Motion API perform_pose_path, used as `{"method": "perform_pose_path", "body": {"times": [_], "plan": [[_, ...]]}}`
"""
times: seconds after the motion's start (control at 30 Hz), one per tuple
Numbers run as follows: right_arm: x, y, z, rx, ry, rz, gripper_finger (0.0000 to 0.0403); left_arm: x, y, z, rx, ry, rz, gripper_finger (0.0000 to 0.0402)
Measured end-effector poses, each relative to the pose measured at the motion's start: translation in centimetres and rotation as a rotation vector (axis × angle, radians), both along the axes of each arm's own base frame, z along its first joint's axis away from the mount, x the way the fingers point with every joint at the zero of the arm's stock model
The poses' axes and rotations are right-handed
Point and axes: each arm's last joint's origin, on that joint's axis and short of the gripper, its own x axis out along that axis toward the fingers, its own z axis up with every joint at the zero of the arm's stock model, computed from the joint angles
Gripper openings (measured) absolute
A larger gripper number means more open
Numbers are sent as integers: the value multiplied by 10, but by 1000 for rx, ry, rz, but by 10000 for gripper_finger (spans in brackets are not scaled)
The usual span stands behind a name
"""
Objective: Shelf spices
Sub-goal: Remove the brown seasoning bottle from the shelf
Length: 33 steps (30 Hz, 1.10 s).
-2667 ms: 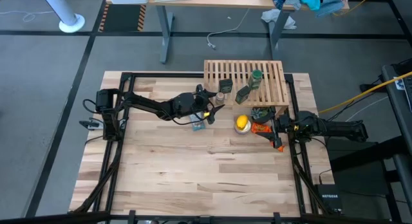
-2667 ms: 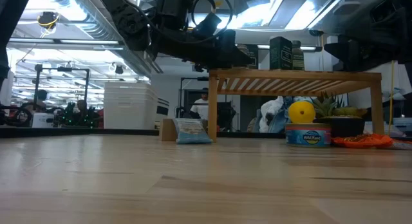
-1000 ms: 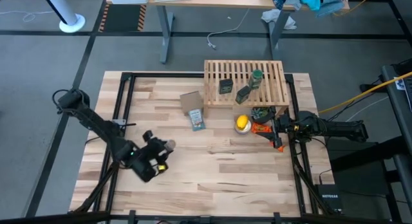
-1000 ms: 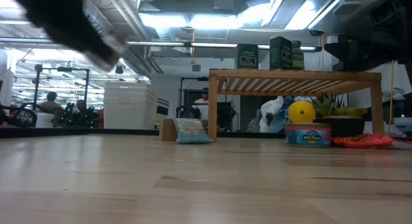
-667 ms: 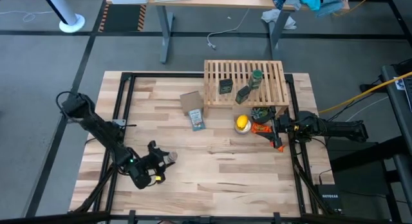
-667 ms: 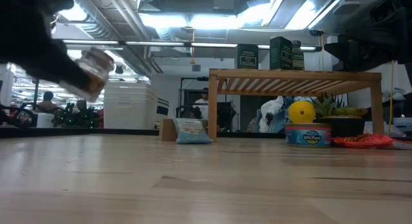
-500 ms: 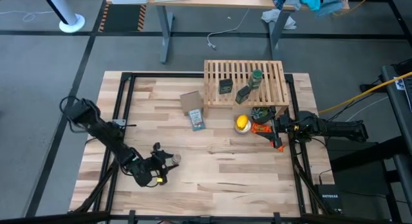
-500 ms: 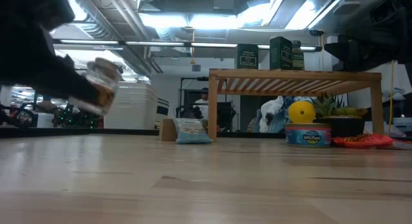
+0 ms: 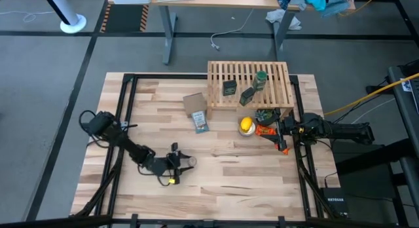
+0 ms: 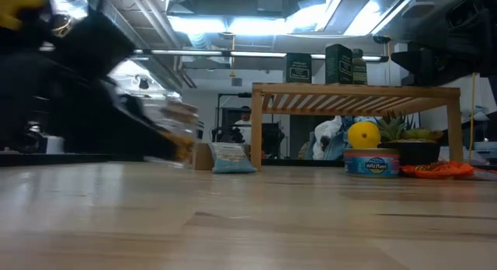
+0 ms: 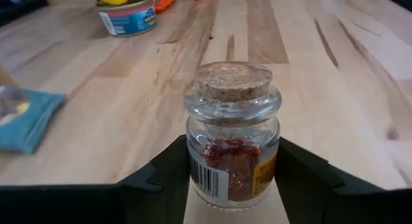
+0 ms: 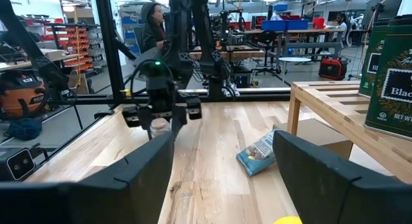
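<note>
wooden table (image 9: pixel 249 182) | left tool (image 9: pixel 183 164) grips jar (image 11: pixel 233 130) | right tool (image 9: pixel 280 131) open beside lemon (image 9: pixel 246 125), tuna can (image 10: pixel 370 161)

We see the small clear glass jar (image 11: pixel 233 134), cork-stoppered with red threads inside and a barcode label, upright between the left gripper's (image 9: pixel 185 162) fingers over the table's near-left part, well apart from the shelf (image 9: pixel 280 90). On that light slatted shelf stand a dark tin (image 9: pixel 228 88), a green-labelled tin (image 9: pixel 247 95) and the green bottle (image 9: pixel 260 80).
</note>
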Motion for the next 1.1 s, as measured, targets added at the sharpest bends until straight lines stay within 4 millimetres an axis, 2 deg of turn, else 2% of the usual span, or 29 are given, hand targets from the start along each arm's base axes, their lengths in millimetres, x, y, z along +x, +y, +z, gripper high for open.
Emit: {"method": "perform_pose_path", "body": {"times": [0.27, 0.57, 0.73, 0.9, 1.1], "plan": [[0, 0, 0, 0, 0, 0, 270, 14, 50, 13, -67, -155, -141, 174], [0, 0, 0, 0, 0, 0, 270, 17, 100, 8, -132, -129, -202, 174], [0, 0, 0, 0, 0, 0, 270, 19, 125, 7, -179, -115, -178, 174], [0, 0, 0, 0, 1, 0, 270, 17, 132, 1, -279, -49, -163, 174], [0, 0, 0, 0, 2, 0, 270, 15, 124, -6, -308, 28, -160, 174]]}}
